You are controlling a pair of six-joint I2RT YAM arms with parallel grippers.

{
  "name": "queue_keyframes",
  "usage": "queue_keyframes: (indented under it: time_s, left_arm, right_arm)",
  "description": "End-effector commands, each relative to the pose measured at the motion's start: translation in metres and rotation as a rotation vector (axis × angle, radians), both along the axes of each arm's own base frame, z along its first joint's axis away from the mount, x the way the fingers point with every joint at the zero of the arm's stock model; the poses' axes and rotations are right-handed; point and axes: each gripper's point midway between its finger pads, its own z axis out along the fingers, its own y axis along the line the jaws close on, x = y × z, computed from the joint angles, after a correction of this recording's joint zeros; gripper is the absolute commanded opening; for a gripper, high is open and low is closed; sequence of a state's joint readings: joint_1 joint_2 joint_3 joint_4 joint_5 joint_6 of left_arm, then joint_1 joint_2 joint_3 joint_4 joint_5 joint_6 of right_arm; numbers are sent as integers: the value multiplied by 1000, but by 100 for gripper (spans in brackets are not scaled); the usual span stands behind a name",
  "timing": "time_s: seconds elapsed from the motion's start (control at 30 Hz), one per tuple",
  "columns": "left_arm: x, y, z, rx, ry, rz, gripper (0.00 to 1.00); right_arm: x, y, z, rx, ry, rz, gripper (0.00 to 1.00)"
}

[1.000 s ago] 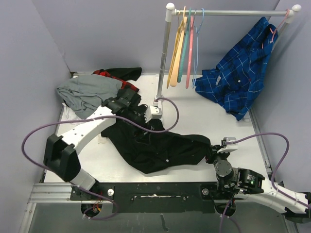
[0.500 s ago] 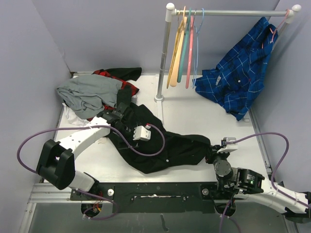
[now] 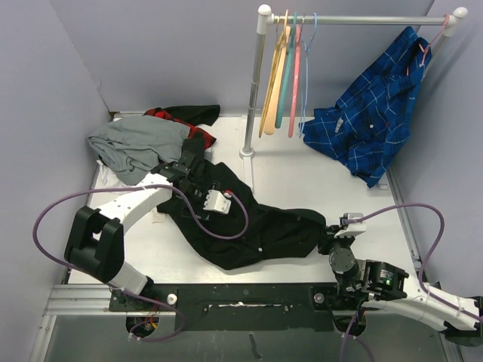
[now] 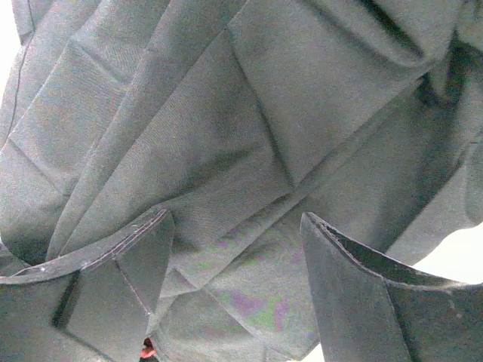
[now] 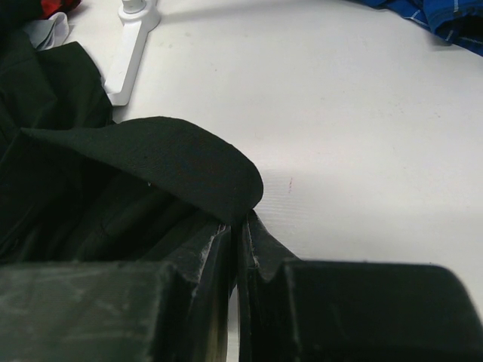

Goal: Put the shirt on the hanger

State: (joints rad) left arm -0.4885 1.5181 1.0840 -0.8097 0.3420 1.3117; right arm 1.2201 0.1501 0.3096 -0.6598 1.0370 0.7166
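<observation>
Eyes on the shirt (image 3: 256,226): plain black, heavily creased, sprawled on the desk (image 3: 317,181). Stretched in a long diagonal band, from left of middle down toward the near right corner. Highest at the right end, broad and blunt where the right gripper holds it up. A few small pale buttons showing along the near side. Up close from the left wrist, nothing but deep folds of dark cloth (image 4: 264,151); from the right wrist, a rounded flap (image 5: 173,162) lifted off the surface.

Over to the hanger (image 3: 306,75): thin, light blue, hanging upright by its hook above the far edge, right of middle, seen nearly edge-on. Well apart from the shirt.
</observation>
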Motion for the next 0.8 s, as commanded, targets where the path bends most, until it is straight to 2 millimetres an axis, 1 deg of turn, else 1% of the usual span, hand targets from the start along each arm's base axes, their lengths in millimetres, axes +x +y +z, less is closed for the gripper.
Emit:
queue_keyframes:
  time_s: [0.0, 0.07, 0.1, 0.13, 0.17, 0.2, 0.23, 0.3, 0.4, 0.53, 0.6, 0.77]
  left_arm:
    - [26, -8, -2, -14, -87, -51, 66]
    - [33, -12, -4, -30, -126, -51, 60]
    - [36, -13, -4, -40, -139, -44, 53]
    - [39, -16, -2, -50, -147, -42, 44]
    - [40, -18, 0, -56, -149, -40, 29]
    - [42, -19, 3, -55, -151, -34, 9]
    - [43, -19, 5, -48, -150, -25, 0]
    - [46, -16, 13, -48, -152, -2, 0]
    - [46, -4, 31, -66, -152, 40, 0]
    - [43, 22, 58, -132, -170, 92, 0]
    - [41, 35, 65, -143, -180, 107, 0]
    - [41, 57, 87, -180, -213, 145, 0]
  right_arm:
    - [3, -1, 20, 81, -41, -36, 0]
    - [3, -2, 20, 83, -44, -37, 0]
    - [3, -2, 21, 84, -45, -40, 0]
    - [3, -3, 21, 85, -45, -40, 0]
    - [3, -3, 22, 87, -46, -40, 0]
    - [3, -3, 22, 87, -46, -40, 0]
    - [3, -3, 22, 87, -47, -42, 0]
    - [3, -3, 23, 88, -47, -39, 0]
    - [3, -3, 29, 85, -50, -32, 0]
    - [3, -5, 42, 76, -64, -25, 0]
    - [3, -8, 49, 73, -78, -29, 0]
    - [3, -17, 70, 66, -120, -34, 0]
